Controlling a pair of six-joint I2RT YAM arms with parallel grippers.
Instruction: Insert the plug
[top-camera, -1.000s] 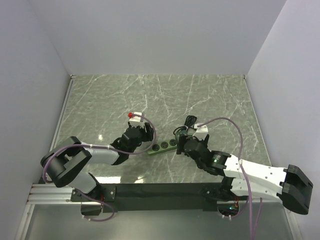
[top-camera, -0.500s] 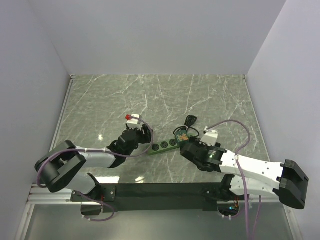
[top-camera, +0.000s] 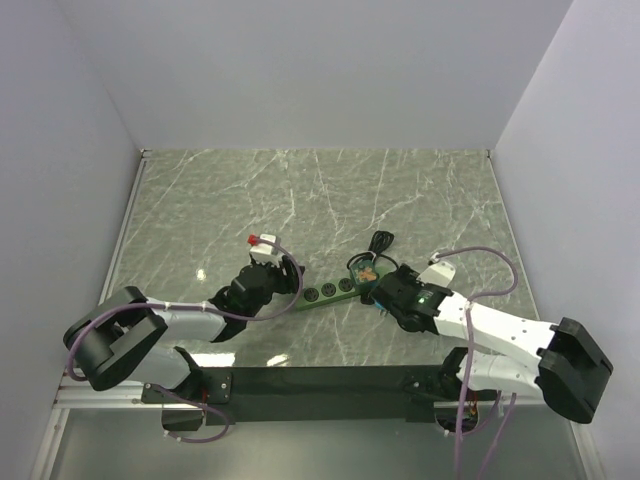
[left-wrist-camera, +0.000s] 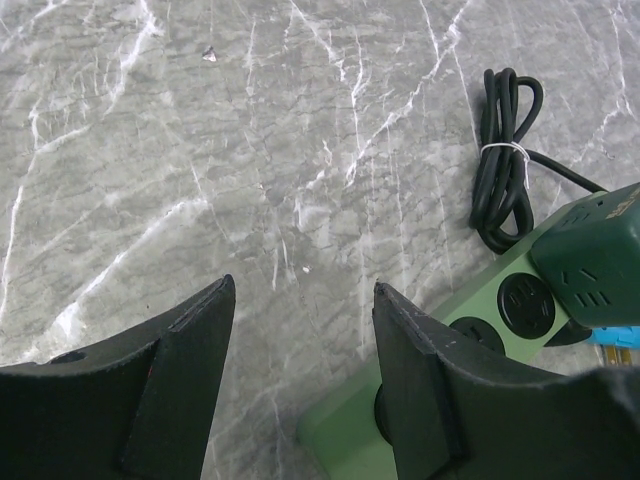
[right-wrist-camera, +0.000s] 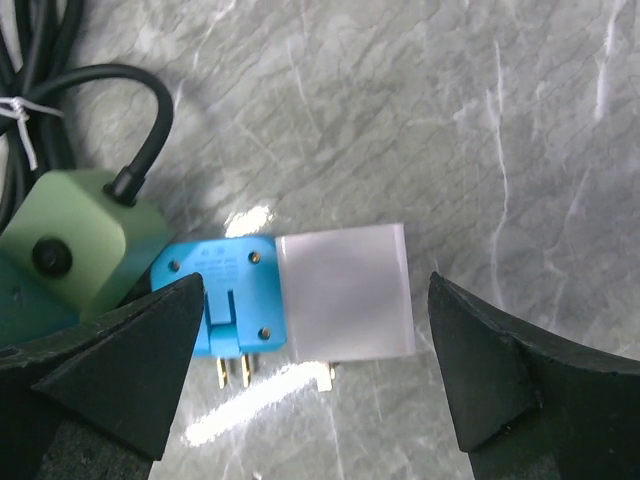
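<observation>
**Right wrist view: plug (right-wrist-camera: 235, 290) lies loose on the table (right-wrist-camera: 420, 110), outside the power strip (right-wrist-camera: 85, 235)**

The right pincer (right-wrist-camera: 315, 288) has its jaws spread wide, one dark finger at each lower corner of this view. The plug lies flat on the marble between them. It has a blue body with a pale, cloudy block on its right side and brass prongs pointing out of its lower edge. The blue end lies close to the left-hand finger; I cannot tell whether they touch. The right-hand finger is clear of the pale block. The light green end of the power strip sits just beside the blue body, and a black cable (right-wrist-camera: 150, 110) leaves it.

In the left wrist view, the left pincer (left-wrist-camera: 302, 290) also has its jaws apart, with mostly bare marble and the edge of the strip between them. The strip runs in from the lower right, its near end under the right-hand finger. Round black sockets (left-wrist-camera: 525, 300) show on top of the strip, and a darker green block (left-wrist-camera: 590, 255) with slots sits at its far end. The cable lies coiled beyond the strip, bound with a white tie.

From the top external view, the strip lies slantwise in mid-table with one pincer at each end.
</observation>
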